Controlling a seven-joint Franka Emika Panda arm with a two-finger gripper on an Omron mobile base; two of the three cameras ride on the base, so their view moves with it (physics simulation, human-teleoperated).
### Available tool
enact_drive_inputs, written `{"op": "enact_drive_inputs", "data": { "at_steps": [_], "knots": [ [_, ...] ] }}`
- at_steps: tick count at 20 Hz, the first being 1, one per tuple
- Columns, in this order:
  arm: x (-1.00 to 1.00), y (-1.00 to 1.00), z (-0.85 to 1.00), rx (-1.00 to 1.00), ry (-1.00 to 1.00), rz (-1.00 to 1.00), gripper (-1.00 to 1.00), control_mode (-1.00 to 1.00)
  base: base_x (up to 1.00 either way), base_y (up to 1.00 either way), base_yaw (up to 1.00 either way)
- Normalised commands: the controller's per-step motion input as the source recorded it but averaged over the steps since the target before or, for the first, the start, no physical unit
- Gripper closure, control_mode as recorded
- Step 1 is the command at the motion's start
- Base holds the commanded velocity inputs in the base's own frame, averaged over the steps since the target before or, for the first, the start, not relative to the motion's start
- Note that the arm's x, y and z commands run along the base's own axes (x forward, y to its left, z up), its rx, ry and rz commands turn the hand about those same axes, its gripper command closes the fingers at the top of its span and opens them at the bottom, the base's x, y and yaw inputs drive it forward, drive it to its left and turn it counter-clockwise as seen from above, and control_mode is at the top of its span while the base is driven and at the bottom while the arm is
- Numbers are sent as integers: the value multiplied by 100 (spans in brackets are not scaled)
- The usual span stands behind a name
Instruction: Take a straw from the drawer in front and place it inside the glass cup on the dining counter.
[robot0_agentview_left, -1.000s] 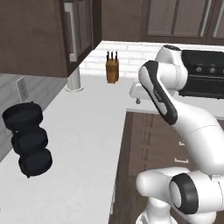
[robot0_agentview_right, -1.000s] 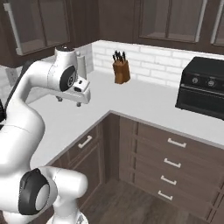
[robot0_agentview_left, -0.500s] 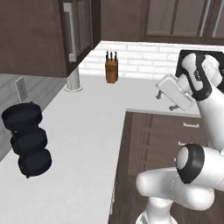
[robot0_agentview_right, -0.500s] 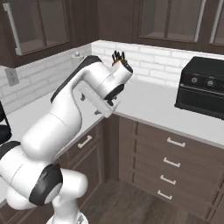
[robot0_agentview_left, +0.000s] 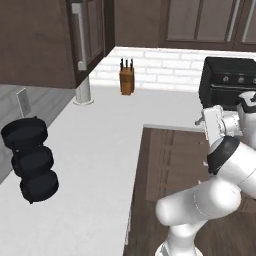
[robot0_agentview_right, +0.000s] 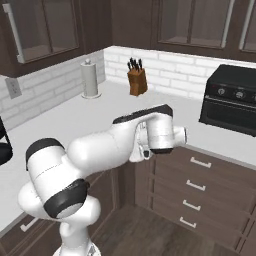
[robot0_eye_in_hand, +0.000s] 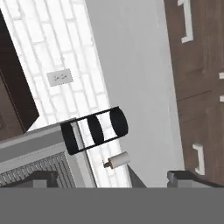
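Note:
My gripper (robot0_eye_in_hand: 113, 178) is open and holds nothing; its two dark fingertips (robot0_eye_in_hand: 41, 177) stand far apart at the bottom of the hand view. The hand (robot0_agentview_left: 214, 126) hangs off the counter's front edge, level with the top of the cabinets, and also shows under the forearm (robot0_agentview_right: 146, 151). Dark brown drawer fronts with slim silver bar handles fill the cabinet run; a top-row drawer (robot0_agentview_right: 200, 163) is shut. Two such handles (robot0_eye_in_hand: 199, 159) show at the right of the hand view. The straw, the glass cup and the dining counter are out of view.
An L-shaped white worktop (robot0_agentview_left: 100, 145) runs along the brick wall. On it stand a knife block (robot0_agentview_left: 127, 77), a paper towel roll (robot0_agentview_right: 90, 79), a black stacked rack (robot0_agentview_left: 31, 159) and a black toaster oven (robot0_agentview_right: 234, 105). Upper cabinets hang overhead.
The arm has swung from above the worktop's corner to the right and down, so the hand now hangs in front of the cabinet fronts. The base has stayed put.

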Motion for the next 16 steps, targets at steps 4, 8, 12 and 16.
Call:
{"op": "enact_drive_inputs", "data": {
  "at_steps": [4,8,12,16],
  "knots": [
    [0,2,-78,37,-9,-1,-100,-100,0,0,0],
    [0,18,-52,13,-25,0,-100,-100,0,0,0],
    [8,28,-42,1,-25,0,-100,-100,0,0,0],
    [12,45,-43,0,-24,-2,-100,-100,0,0,0]
  ]
}}
